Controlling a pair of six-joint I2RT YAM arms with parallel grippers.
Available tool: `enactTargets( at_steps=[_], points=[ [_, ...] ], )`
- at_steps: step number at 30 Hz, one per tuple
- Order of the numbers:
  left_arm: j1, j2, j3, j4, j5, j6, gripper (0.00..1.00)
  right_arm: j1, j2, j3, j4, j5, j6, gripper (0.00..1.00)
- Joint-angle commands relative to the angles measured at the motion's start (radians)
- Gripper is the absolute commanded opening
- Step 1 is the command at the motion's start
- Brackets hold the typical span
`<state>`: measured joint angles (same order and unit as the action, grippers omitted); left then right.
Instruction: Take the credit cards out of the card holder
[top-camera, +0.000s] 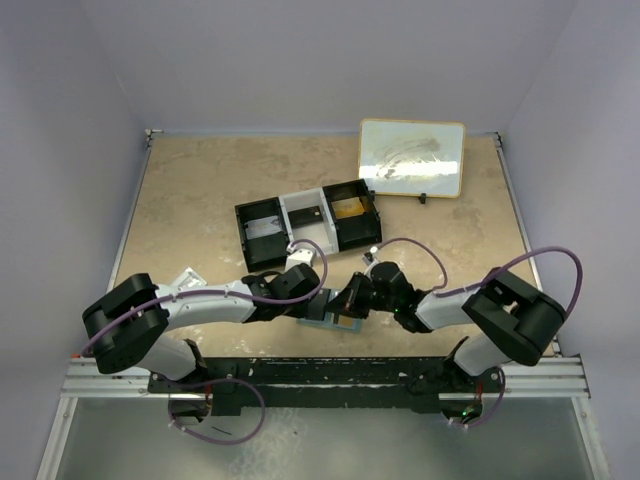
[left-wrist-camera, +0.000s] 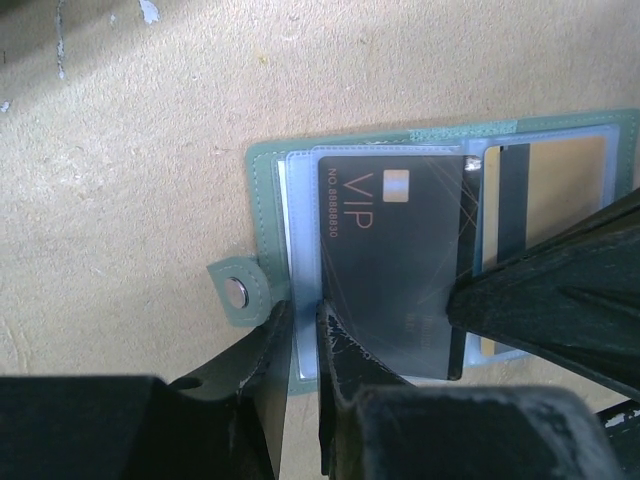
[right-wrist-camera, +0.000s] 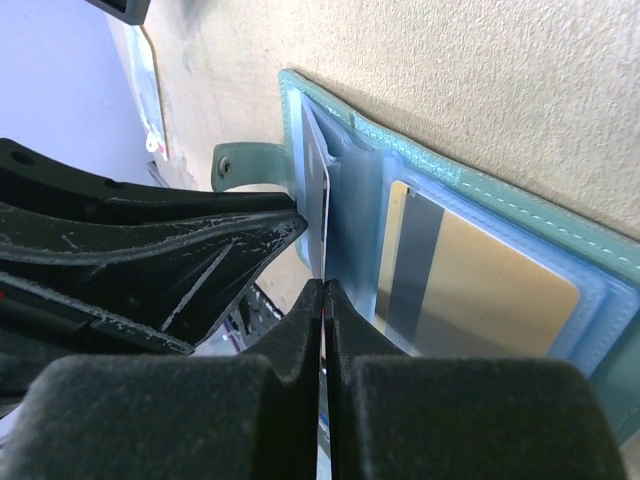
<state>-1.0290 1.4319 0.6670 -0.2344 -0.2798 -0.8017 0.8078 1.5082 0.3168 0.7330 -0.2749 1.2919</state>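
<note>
The card holder (left-wrist-camera: 262, 165) lies open on the table, grey-green outside and light blue inside, near the front edge in the top view (top-camera: 328, 322). My left gripper (left-wrist-camera: 300, 315) is shut on its left edge by the snap tab. The dark card (left-wrist-camera: 395, 270), marked VIP, sticks partly out of the left pocket. My right gripper (right-wrist-camera: 324, 285) is shut on this dark card's edge (right-wrist-camera: 318, 190), which stands tilted up from the pocket. The orange-tan card (right-wrist-camera: 470, 285) sits in the right clear pocket. Both grippers (top-camera: 318, 306) (top-camera: 350, 300) meet over the holder.
A black-and-white three-compartment tray (top-camera: 310, 225) stands behind the grippers at mid-table. A framed white board (top-camera: 412, 158) lies at the back right. A small clear packet (top-camera: 186, 278) lies by the left arm. Walls close in the table on three sides.
</note>
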Motion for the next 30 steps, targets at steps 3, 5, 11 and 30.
enactTargets(
  at_steps=[3, 5, 11, 30],
  points=[
    [-0.004, -0.010, -0.014, -0.027, -0.030, -0.008, 0.13, -0.022, -0.080, -0.024, -0.031, 0.028, -0.013, 0.00],
    [-0.005, -0.012, -0.015, -0.028, -0.031, -0.007, 0.13, -0.028, -0.103, -0.024, -0.063, 0.037, -0.021, 0.00],
    [-0.005, -0.014, -0.013, -0.027, -0.030, -0.007, 0.13, -0.040, -0.148, -0.009, -0.136, 0.054, -0.052, 0.00],
    [-0.005, -0.170, 0.023, -0.012, -0.011, -0.021, 0.19, -0.050, -0.142, 0.015, -0.216, 0.048, -0.107, 0.00]
  ],
)
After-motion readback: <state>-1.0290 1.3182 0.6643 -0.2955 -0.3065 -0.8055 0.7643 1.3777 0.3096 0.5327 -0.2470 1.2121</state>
